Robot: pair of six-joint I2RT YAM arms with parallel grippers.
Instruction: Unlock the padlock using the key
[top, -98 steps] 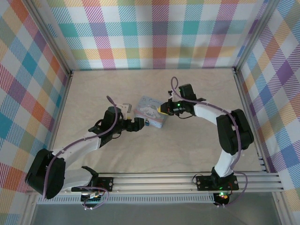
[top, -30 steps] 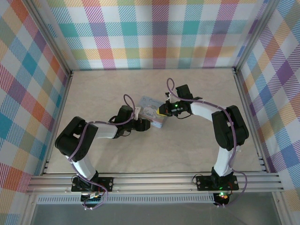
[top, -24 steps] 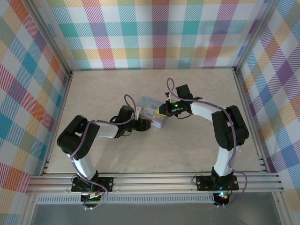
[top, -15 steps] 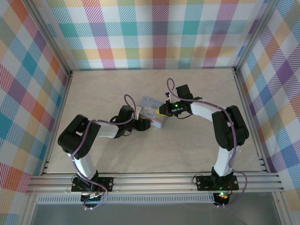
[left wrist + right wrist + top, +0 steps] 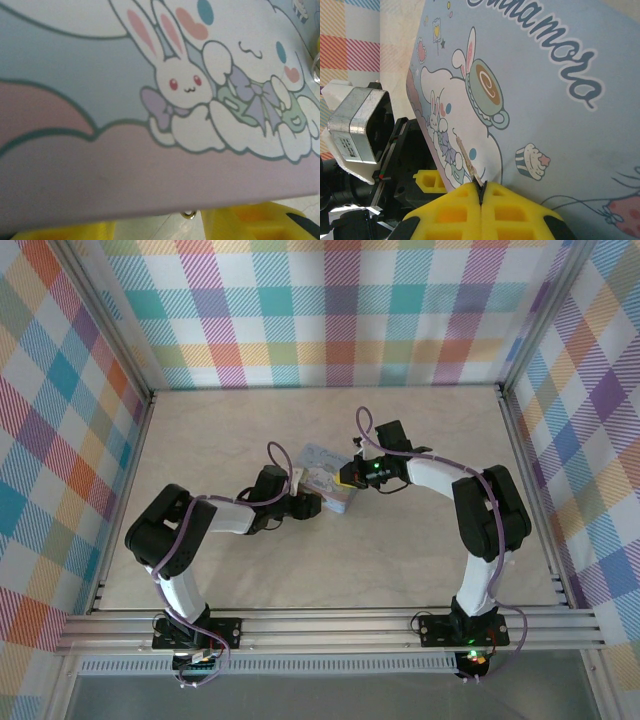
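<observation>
My right gripper (image 5: 481, 192) is clamped on the key (image 5: 469, 164), its blade lying along the tin's (image 5: 560, 55) lid and aimed at the left gripper (image 5: 157, 227). What I take for the padlock (image 5: 189, 215), a small loop, sits at the tin's edge between the left pads (image 5: 250, 222), past the key's tip. Whether they grip it I can't tell.

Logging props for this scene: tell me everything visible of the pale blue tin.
The tin is a flat, pale blue rectangle, seemingly metal. Its top shows white cartoon bunnies, a cup, a cupcake and dark cursive lettering, with a pink band along one side. It lies on the table between the left end effector and the right end effector, which pinches a key over it; contact is unclear.
</observation>
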